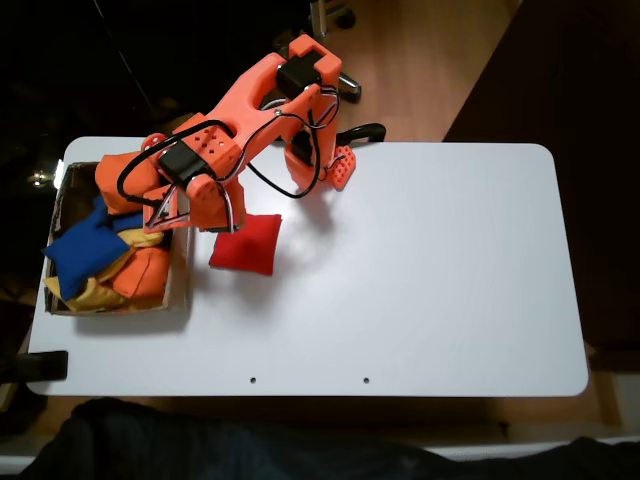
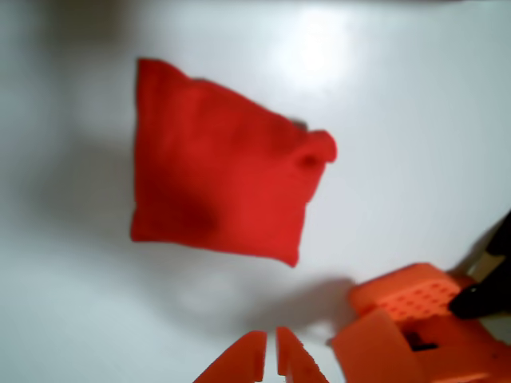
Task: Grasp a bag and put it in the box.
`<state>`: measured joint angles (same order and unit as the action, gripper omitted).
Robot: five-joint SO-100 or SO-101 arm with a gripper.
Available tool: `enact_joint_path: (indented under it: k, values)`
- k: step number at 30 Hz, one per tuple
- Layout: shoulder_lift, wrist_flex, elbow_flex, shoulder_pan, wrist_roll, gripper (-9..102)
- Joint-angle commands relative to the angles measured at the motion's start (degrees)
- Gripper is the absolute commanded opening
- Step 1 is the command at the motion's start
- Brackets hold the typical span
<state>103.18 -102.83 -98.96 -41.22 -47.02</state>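
1. A white table (image 1: 450, 280) with rounded corners carries an orange robot arm (image 1: 250, 110), whose base sits near the table's far edge in the fixed view.
2. The arm reaches toward the left of that view, and its gripper (image 1: 190, 215) hangs between the box (image 1: 182, 290) and the red bag (image 1: 246, 243).
3. In the wrist view the gripper (image 2: 270, 351) shows at the bottom edge: its two orange fingertips (image 2: 243, 359) stand almost together, with only a thin slit between them, and nothing is held in them.
4. The red bag (image 2: 219, 187) lies flat on the bare table top, just beside the box's right wall in the fixed view and outside it.
5. In the wrist view the bag lies above the fingertips and apart from them, a little tilted, with one corner bunched up on its right side.
6. The brown cardboard box stands at the left end of the table in the fixed view, its low walls touching the table top.
7. Inside the box lie a blue bag (image 1: 85, 250), orange bags (image 1: 145, 275) and some yellow fabric (image 1: 92, 293), piled against one another.
8. A further orange bag (image 1: 120, 180) lies at the far end of the box, partly under the arm.
9. A dark cloth (image 1: 200, 445) lies along the near edge of the fixed view, below the table.
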Motion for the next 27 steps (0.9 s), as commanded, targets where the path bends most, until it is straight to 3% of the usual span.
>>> enact_joint_path:
  k: [1,20,27]
  values:
    - [3.4,0.7,-1.5,0.1,-1.6,0]
    - [13.6,9.9,-13.8,-1.1,-13.9,0]
    - [17.1,12.8,-17.0,-2.1,-28.1,0]
